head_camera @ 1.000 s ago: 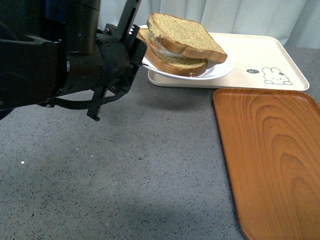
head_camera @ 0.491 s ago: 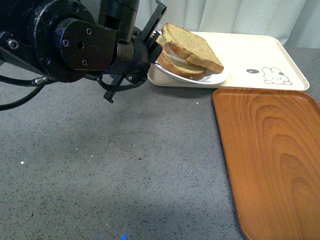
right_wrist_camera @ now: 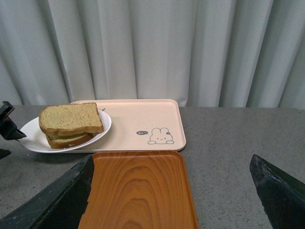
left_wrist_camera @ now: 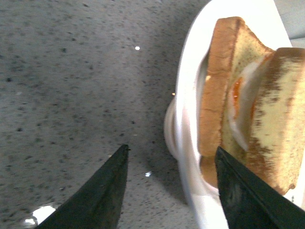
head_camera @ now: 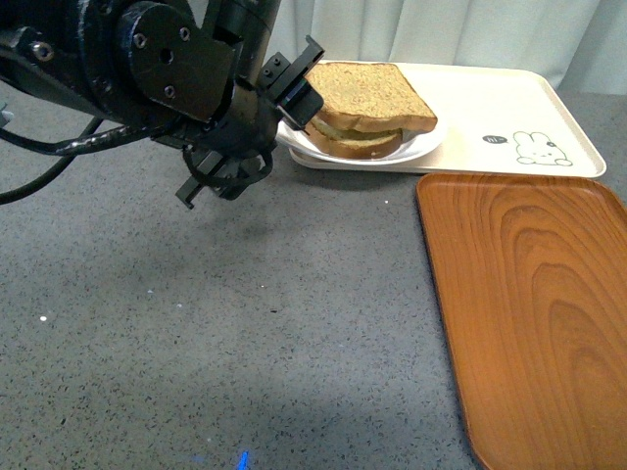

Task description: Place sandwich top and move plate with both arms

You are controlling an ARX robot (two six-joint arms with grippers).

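The sandwich top point(head_camera: 367, 94) lies level on an egg-topped slice, stacked on the white plate point(head_camera: 423, 145). The plate rests on the left end of the beige rabbit tray point(head_camera: 490, 103). My left gripper point(head_camera: 297, 106) is open at the plate's left rim. In the left wrist view the plate rim point(left_wrist_camera: 183, 138) runs between the spread fingers point(left_wrist_camera: 102, 191), with the sandwich top point(left_wrist_camera: 281, 114) beyond it. My right gripper point(right_wrist_camera: 171, 162) is open and holds nothing, well back from the plate point(right_wrist_camera: 28, 139) and the sandwich top point(right_wrist_camera: 70, 117). It is out of the front view.
An orange-brown wood-grain tray point(head_camera: 534, 313) lies on the right of the grey speckled table point(head_camera: 245, 343), just in front of the beige tray. A pale curtain point(right_wrist_camera: 152, 47) hangs behind the table. The bulky black left arm point(head_camera: 167, 69) fills the upper left.
The plate with the sandwich went from raised and tilted to level on the beige tray. The left arm came down with it.
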